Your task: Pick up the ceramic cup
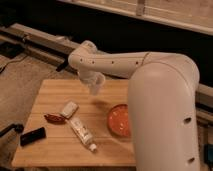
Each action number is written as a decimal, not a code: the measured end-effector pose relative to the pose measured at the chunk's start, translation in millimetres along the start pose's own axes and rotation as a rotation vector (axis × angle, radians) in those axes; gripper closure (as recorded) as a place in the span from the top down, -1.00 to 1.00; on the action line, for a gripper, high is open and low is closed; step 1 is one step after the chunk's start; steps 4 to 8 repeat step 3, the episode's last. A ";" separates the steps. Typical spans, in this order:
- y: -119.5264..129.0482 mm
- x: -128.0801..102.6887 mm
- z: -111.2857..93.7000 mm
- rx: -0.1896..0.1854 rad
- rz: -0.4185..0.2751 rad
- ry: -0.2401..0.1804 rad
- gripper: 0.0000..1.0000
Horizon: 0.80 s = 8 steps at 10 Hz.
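Note:
The small white ceramic cup [96, 85] hangs above the far middle of the wooden table [55, 150], tilted, with its shadow on the boards below it. My gripper [92, 81] sits at the end of the white arm that reaches in from the right. It is shut around the cup and holds it off the table. The gripper hides part of the cup.
A shallow orange-red bowl [120, 120] sits on the right of the table, partly behind my arm. A white packet [69, 109], a red wrapper [54, 118], a white tube [82, 134] and a black object [32, 136] lie on the left. Metal rails [35, 40] run behind the table.

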 end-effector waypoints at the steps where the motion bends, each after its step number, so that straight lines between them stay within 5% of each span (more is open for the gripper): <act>1: -1.4 1.2 0.0 0.000 -0.003 0.001 -1.00; 8: -1.2 1.4 -0.3 0.000 -0.002 0.001 -1.00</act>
